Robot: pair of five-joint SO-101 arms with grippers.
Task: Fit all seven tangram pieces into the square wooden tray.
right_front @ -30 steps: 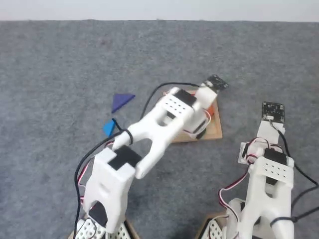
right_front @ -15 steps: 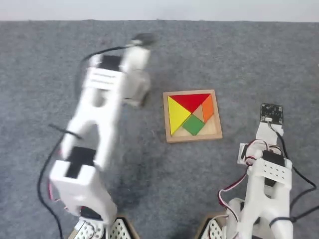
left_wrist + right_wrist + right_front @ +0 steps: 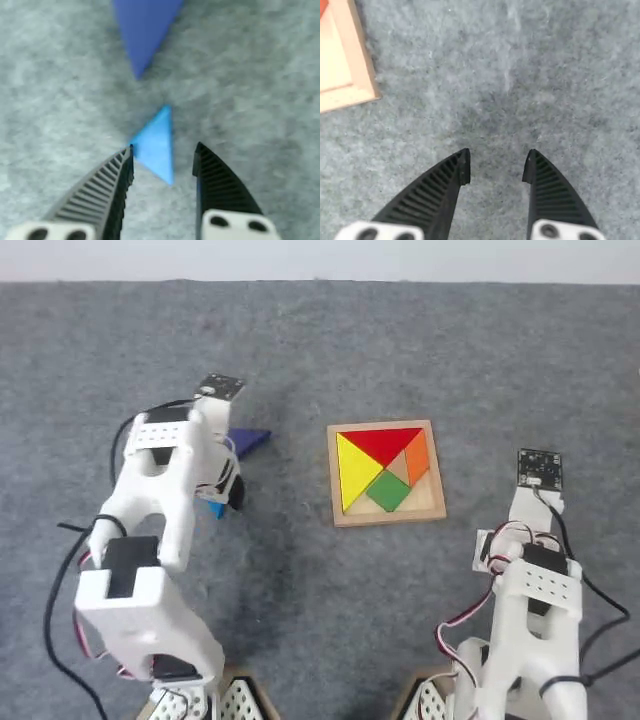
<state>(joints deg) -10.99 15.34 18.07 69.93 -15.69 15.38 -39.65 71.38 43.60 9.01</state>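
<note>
While the right tool (image 3: 498,150) is hanging spread near the tray (image 3: 364,65), the left tool (image 3: 165,146), also spread, is straddling the light-blue triangle (image 3: 155,142).

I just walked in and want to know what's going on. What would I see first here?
First, the bright square wooden tray near the middle of the grey mat, partly filled with yellow, red, orange and green pieces. To its left, the left gripper hangs with open fingers on either side of a light blue triangle. A dark blue triangle lies just beyond it.
</note>
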